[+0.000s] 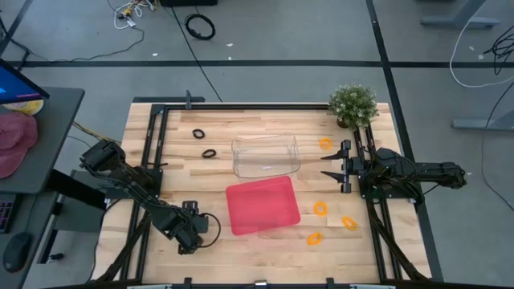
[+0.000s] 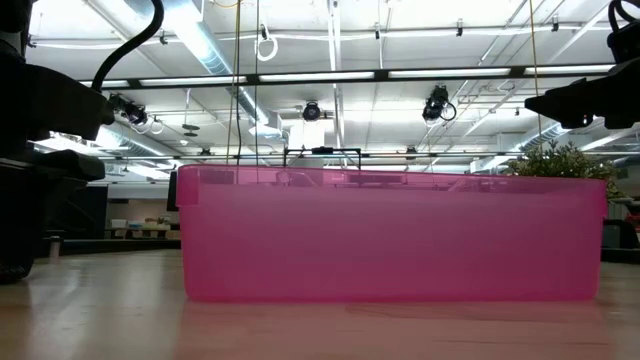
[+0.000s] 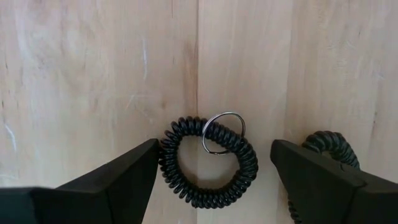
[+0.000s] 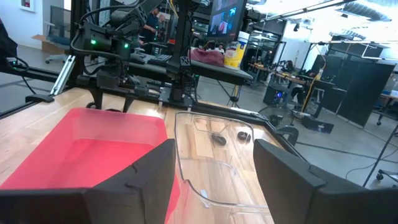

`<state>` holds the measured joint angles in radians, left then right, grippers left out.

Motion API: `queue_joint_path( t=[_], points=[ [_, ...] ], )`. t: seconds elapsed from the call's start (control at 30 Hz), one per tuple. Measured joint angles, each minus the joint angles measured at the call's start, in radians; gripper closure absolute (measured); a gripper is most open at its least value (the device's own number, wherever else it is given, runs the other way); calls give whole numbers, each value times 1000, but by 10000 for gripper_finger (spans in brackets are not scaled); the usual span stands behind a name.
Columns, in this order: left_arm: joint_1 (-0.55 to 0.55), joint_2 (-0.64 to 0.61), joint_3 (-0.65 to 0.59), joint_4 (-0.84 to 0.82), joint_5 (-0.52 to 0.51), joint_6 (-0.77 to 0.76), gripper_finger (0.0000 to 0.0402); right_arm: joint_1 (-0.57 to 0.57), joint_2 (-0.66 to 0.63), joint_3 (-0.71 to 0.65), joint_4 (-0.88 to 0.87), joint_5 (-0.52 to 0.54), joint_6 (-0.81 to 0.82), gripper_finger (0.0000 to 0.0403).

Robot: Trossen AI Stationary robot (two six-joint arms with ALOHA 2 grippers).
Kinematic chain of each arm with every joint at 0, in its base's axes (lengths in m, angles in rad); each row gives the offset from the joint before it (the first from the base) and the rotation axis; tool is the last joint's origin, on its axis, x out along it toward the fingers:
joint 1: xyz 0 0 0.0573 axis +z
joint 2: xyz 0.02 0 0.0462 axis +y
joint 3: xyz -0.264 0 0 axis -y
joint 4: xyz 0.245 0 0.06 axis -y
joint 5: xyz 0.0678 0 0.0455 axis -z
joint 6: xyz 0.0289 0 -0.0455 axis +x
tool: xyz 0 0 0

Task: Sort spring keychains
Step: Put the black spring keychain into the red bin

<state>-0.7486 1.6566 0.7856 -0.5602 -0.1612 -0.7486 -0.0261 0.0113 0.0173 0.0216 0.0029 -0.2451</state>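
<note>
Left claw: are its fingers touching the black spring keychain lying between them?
Apart. The left wrist view shows bare wood between the black spring keychain and the open left claw's right-hand finger.

Second black keychain half hidden behind left gripper finger

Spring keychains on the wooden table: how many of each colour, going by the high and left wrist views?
Black coiled spring keychains: 4
Orange coiled spring keychains: 4
Total: 8
</note>
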Motion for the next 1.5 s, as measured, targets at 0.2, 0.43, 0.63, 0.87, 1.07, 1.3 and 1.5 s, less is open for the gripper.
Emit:
queue_joint_path(
  t=[0.2,0.43,0.63,0.87,1.07,1.3,1.5],
  points=[
    [0,0,0,0,0,0,78,0,0,0,0,0,0,181],
    [0,0,0,3,0,0,78,0,0,0,0,0,0,181],
    [0,0,0,4,1,0,78,0,0,0,0,0,0,181],
    [0,0,0,5,1,1,79,0,0,0,0,0,0,181],
    [0,0,0,10,2,4,108,0,0,0,0,0,0,181],
    [-2,0,0,14,5,6,179,0,0,0,0,0,0,181],
    [-2,1,0,23,8,8,253,0,0,0,0,0,0,181]
  ],
)
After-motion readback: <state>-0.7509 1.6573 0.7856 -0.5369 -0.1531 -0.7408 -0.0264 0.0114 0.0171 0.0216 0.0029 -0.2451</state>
